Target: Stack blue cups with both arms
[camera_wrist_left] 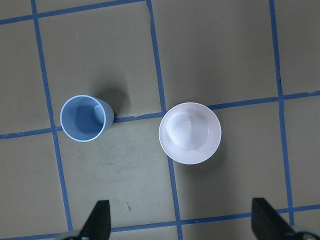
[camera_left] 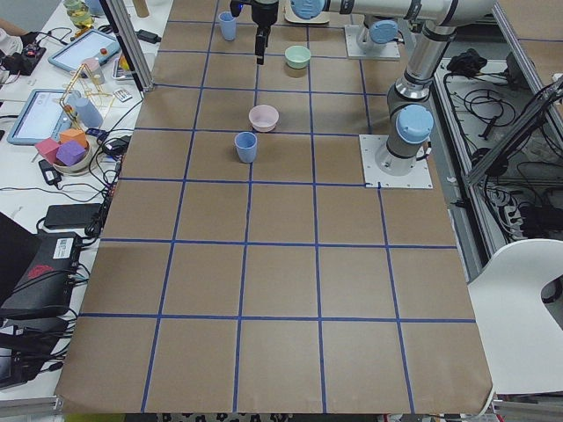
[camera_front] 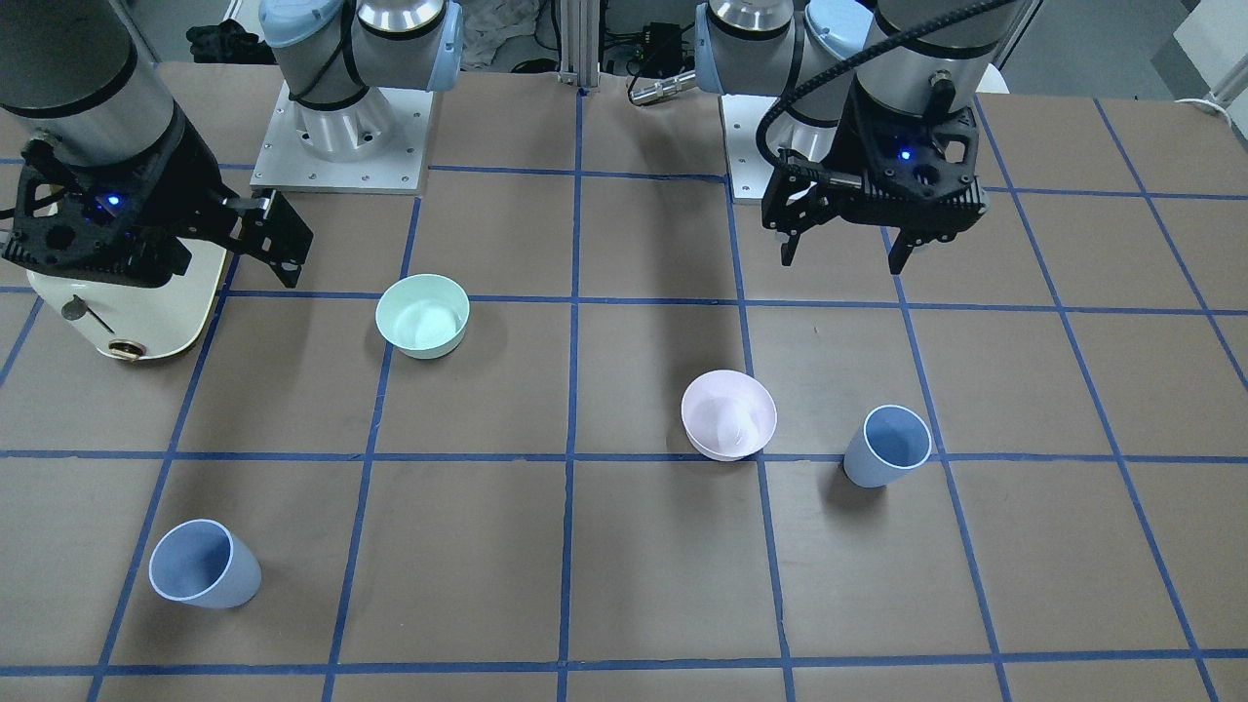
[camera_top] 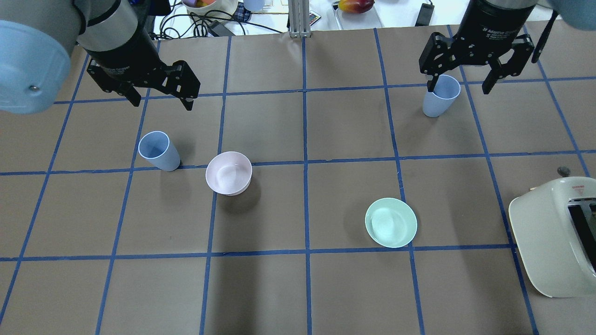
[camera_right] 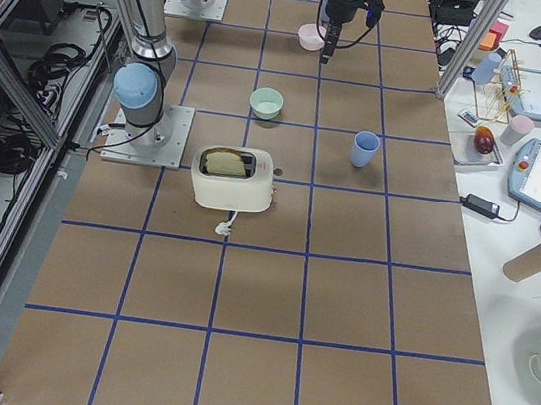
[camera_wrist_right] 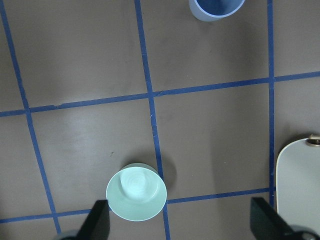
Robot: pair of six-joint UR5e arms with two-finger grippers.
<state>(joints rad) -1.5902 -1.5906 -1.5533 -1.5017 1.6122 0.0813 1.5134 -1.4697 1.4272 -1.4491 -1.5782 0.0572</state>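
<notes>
Two pale blue cups stand upright and apart on the brown table. One cup [camera_top: 159, 151] is on my left, beside the pink bowl [camera_top: 228, 172]. In the left wrist view this cup [camera_wrist_left: 85, 118] lies ahead and to the left of my left gripper [camera_wrist_left: 182, 225]. My left gripper [camera_top: 162, 103] is open, empty and held above the table. The other cup [camera_top: 440, 96] is at the far right. My right gripper [camera_top: 458, 88] hangs open and empty off to one side of it. In the right wrist view that cup [camera_wrist_right: 217, 7] is cut off by the top edge.
A mint-green bowl [camera_top: 391, 222] sits right of centre. A cream toaster [camera_top: 554, 232] stands at the right edge. Blue tape lines grid the table. Cables and clutter lie beyond the far edge.
</notes>
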